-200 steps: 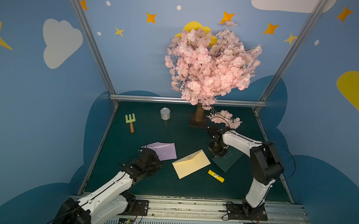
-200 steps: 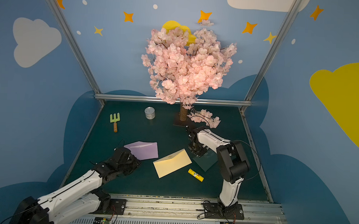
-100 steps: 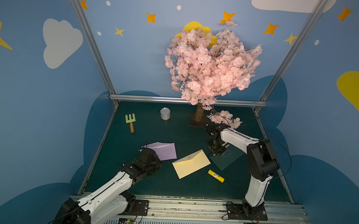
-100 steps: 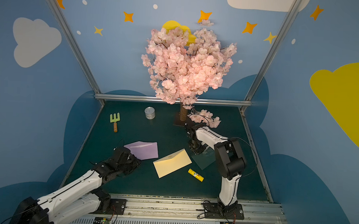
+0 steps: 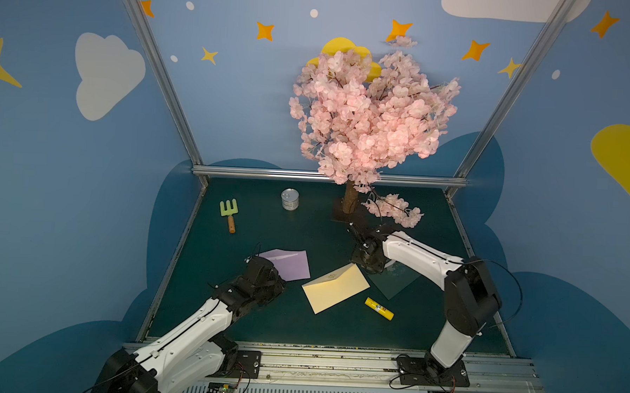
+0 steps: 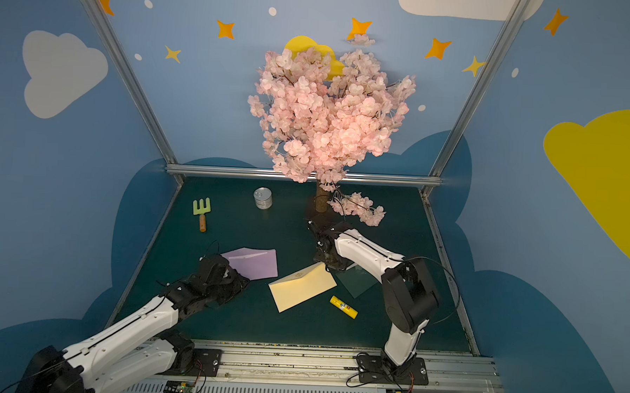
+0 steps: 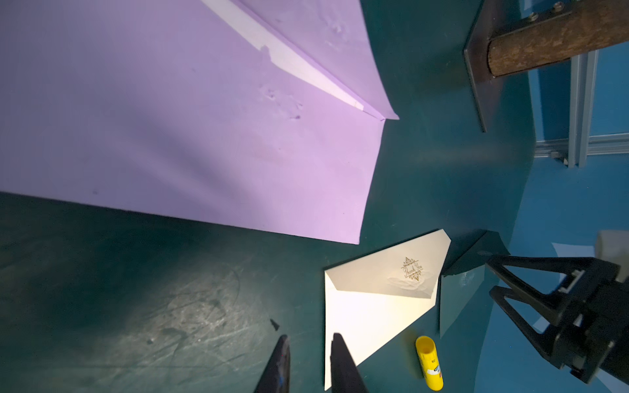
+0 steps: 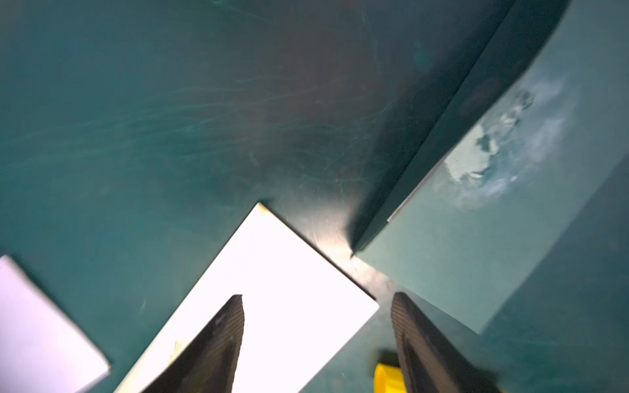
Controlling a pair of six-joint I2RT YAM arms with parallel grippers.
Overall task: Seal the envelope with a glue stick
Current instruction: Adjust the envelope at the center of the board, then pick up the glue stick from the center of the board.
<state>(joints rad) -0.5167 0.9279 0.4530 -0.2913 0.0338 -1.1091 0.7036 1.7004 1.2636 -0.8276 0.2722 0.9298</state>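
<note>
A cream envelope (image 5: 335,287) (image 6: 302,286) lies flat in the middle of the dark green table, flap side up. The yellow glue stick (image 5: 378,308) (image 6: 343,307) (image 7: 429,362) lies on its side just right of it, capped. My right gripper (image 5: 365,265) (image 8: 316,313) hovers open over the cream envelope's far corner (image 8: 272,272), nothing between its fingers; the glue stick's end (image 8: 386,377) peeks beside one finger. My left gripper (image 5: 278,281) (image 7: 311,357) sits low by the purple envelope (image 5: 288,263) (image 7: 204,136), its jaws narrowly apart and empty.
A dark green envelope (image 5: 394,281) (image 7: 456,299) lies under the right arm. At the back stand a pink blossom tree (image 5: 368,115), a small tin can (image 5: 290,199) and a green toy rake (image 5: 229,212). Metal frame rails (image 5: 325,176) border the table.
The right gripper has gone from shut to wide open and its arm has shifted slightly. The left arm, the cream and purple envelopes and the glue stick have stayed put; the dark green envelope has shifted a little to the left.
</note>
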